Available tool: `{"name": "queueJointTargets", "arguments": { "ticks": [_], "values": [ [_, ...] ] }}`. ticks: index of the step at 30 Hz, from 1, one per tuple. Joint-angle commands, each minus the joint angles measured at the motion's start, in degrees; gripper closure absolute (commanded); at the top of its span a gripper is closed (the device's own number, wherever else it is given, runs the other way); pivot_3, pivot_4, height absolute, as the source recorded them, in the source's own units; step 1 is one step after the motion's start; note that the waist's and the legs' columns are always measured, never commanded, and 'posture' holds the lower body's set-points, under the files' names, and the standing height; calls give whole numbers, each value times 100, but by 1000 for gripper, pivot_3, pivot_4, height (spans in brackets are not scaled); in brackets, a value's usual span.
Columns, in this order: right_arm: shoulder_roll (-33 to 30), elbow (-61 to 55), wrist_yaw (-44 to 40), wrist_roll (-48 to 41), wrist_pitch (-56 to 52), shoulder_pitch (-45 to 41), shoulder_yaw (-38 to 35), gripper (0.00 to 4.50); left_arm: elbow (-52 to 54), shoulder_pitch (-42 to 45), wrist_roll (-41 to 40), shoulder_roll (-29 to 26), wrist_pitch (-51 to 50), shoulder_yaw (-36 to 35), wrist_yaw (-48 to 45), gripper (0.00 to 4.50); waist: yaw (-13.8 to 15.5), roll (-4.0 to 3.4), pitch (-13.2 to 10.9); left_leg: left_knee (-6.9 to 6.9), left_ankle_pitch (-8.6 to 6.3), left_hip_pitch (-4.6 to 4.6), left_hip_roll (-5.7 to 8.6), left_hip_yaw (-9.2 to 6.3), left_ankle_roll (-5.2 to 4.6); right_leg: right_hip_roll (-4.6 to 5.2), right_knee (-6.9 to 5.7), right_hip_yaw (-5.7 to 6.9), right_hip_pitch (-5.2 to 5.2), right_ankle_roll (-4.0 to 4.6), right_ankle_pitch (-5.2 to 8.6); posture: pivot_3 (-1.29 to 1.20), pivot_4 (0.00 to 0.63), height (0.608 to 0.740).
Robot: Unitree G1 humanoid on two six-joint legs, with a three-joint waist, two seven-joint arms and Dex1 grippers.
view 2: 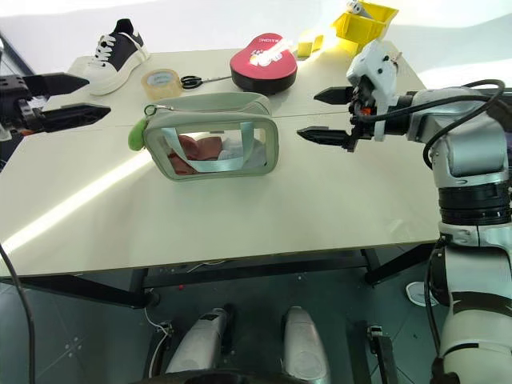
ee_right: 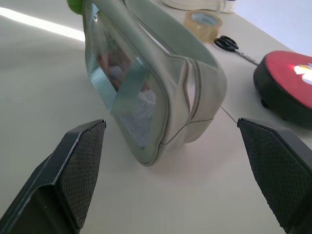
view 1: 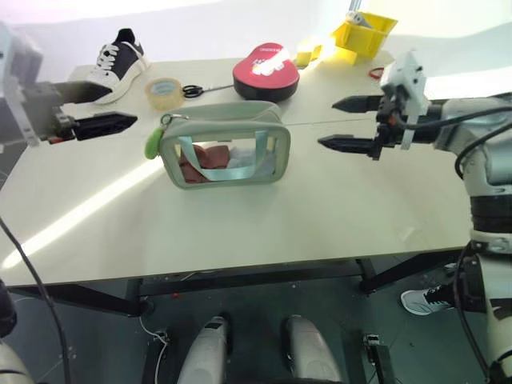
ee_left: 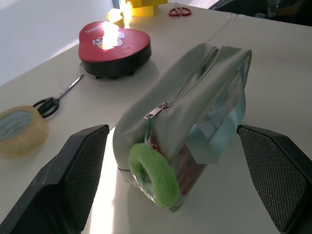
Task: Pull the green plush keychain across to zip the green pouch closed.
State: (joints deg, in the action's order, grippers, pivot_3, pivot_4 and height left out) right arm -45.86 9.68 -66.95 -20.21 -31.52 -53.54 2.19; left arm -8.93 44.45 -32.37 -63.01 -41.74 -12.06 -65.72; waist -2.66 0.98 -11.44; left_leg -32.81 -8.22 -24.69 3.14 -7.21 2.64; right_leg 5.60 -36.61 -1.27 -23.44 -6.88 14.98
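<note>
Keychain first: the green plush keychain point(view 1: 152, 145) hangs off the zipper pull at the robot's-left end of the green pouch point(view 1: 226, 146), dangling over that end wall and touching it, just above the table point(view 1: 336, 216). The pouch stands upright near the middle of the table, its long axis running from 9 o'clock to 3 o'clock in the head views, tipped slightly toward 2 o'clock at the far end. The zipper line follows that same axis along the top, so I judge the pull has to travel from the 9 o'clock end toward 3 o'clock.

Seen from the keychain, the left hand point(view 1: 112, 124) sits at about 10 o'clock, near but apart, fingers spread wide and holding nothing. In the left wrist view the plush point(ee_left: 152, 173) lies between the two spread fingers and ahead of them, so this hand looks already lined up on it. The right hand point(view 1: 352, 124) is at 3 o'clock, past the pouch's far end and clear of it, fingers likewise spread and empty, pointing back toward the pouch.

The left hand is plainly the nearer to the plush; the right is better placed to steady the opposite end, I'd say. Behind the pouch, at roughly 12 to 1 o'clock, sits a red case point(view 1: 266, 71), well apart from the zipper's path.
</note>
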Motion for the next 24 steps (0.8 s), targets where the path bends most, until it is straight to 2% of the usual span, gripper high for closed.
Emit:
{"name": "queueJointTargets", "arguments": {
  "ticks": [1,10,21,24],
  "values": [
    [51,135,67,169,372,-54,-40,0,95,15,65,-59,112,-145,90,19,9,0,0,-1,0,-1,0,0,0,0,0,0,-1,0,0,0,150,740],
    [501,604,122,479,861,-246,196,0,202,-251,70,-65,88,-270,218,19,6,0,0,-2,0,-3,1,0,0,0,-1,0,-3,-13,-7,0,150,740],
    [1528,1956,340,1014,1580,-993,539,0,1061,-971,-238,133,-103,-432,374,19,11,0,0,-3,1,-4,1,0,1,-1,-8,-1,-7,-17,-11,0,150,740],
    [1628,2059,162,1020,1657,-1070,564,891,1245,-1139,-343,120,-214,-574,450,0,11,0,0,-4,2,-4,3,-1,1,-1,-8,-2,-6,-18,-11,0,150,740]
  ]
}}
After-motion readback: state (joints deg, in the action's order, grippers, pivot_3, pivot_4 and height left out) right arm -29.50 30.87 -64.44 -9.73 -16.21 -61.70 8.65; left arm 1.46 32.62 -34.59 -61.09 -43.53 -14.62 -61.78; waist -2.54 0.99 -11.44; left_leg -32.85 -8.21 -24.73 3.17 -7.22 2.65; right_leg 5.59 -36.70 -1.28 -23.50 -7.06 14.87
